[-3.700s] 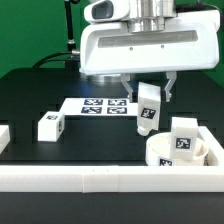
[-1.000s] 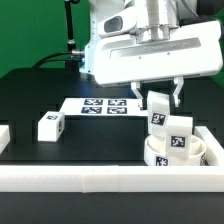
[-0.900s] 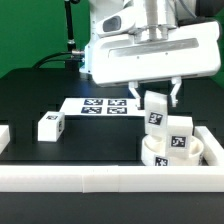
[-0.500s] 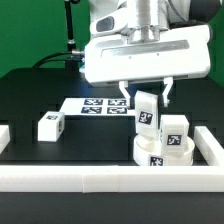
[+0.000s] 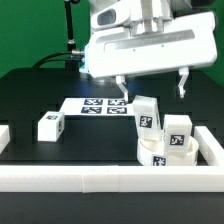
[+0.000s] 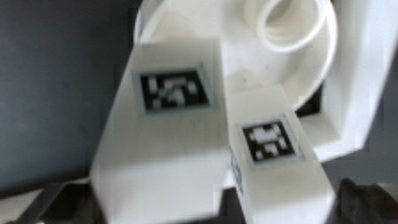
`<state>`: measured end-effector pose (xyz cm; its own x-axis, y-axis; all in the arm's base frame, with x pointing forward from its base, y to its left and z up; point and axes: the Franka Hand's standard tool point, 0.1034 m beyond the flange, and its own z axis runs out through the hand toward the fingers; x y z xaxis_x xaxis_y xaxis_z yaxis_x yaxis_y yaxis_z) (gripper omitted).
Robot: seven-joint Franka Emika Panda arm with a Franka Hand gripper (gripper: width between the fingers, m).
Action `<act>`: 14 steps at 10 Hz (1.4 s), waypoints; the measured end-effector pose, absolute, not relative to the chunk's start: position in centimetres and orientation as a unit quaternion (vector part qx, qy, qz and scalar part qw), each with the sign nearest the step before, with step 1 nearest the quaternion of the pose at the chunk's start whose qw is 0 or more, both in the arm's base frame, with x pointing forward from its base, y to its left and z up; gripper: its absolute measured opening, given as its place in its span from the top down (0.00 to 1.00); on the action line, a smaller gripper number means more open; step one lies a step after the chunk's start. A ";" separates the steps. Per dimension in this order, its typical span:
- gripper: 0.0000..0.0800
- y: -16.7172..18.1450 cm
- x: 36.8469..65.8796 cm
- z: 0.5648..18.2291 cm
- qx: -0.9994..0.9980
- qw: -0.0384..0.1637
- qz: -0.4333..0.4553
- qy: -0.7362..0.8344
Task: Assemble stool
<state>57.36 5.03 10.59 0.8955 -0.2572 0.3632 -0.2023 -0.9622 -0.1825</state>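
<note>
- Since half a second ago, exterior view: the gripper (image 5: 152, 88) has released. It hangs spread wide and empty above the nearer leg (image 5: 147, 116).
- Exterior view: that leg stands tilted on the seat (image 5: 165, 158), just beside the other seated leg (image 5: 178, 134). The loose leg (image 5: 50, 125) lies well apart, near the marker board (image 5: 98, 104).
- Wrist view: both tagged legs (image 6: 175, 110) fill the frame, with the seat (image 6: 294, 40) beyond.
- I judge the second leg's placement unfinished; next I must check its tilt, then fetch the loose leg.

Two legs (image 5: 147, 116) on seat (image 5: 148, 157); jaws apart
</note>
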 end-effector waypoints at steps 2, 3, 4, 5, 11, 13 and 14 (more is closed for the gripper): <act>0.19 4.7 58.1 12.2 -0.973 0.081 -0.181 0.120; 0.19 4.6 58.1 12.0 -0.972 0.079 -0.183 0.121; 0.19 4.6 58.0 11.8 -0.973 0.079 -0.181 0.121; 0.19 4.6 58.0 11.8 -0.973 0.079 -0.181 0.121; 0.19 4.9 57.0 10.9 -0.988 0.117 -0.022 0.099; 0.19 4.9 57.2 10.8 -0.988 0.122 0.004 0.093; 0.19 4.8 57.2 10.8 -0.991 0.119 0.000 0.068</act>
